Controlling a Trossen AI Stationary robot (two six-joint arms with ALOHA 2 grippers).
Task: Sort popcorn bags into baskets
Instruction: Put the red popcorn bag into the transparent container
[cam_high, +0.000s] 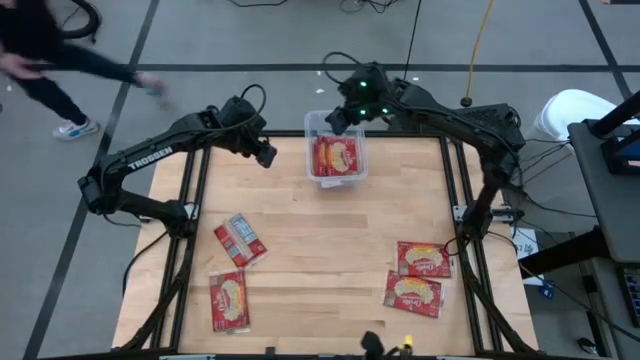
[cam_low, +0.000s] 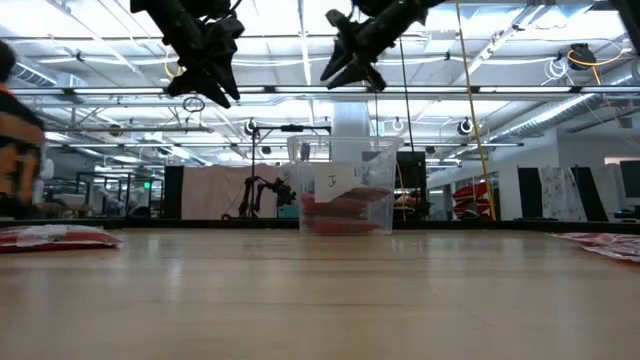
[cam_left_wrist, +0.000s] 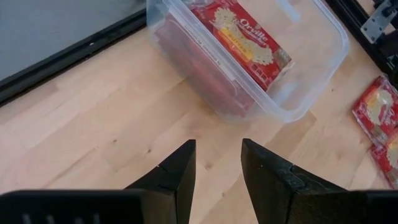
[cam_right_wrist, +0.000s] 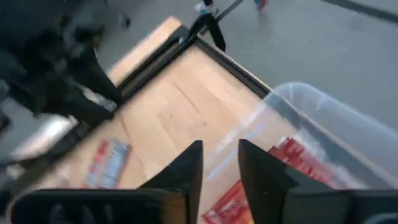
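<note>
The clear plastic tub (cam_high: 311, 128) stands at the table's far middle with red popcorn bags (cam_high: 336, 155) lying inside it; the left wrist view shows the top bag (cam_left_wrist: 242, 37). Loose bags lie flat on the table: two at near left (cam_high: 240, 240) (cam_high: 228, 300), one of them showing a grey-white side, and two at near right (cam_high: 423, 260) (cam_high: 413, 293). My left gripper (cam_high: 265, 152) (cam_left_wrist: 217, 146) hovers left of the tub, open and empty. My right gripper (cam_high: 335, 118) (cam_right_wrist: 221, 144) hangs above the tub's far edge, open and empty.
Both grippers are well above the tabletop in the low view (cam_low: 215, 88) (cam_low: 345, 65). A person (cam_high: 60, 70) moves on the floor beyond the table's far-left corner. Dark frame rails (cam_high: 455, 180) run along the table's sides. Bare wood lies between the tub and the loose bags.
</note>
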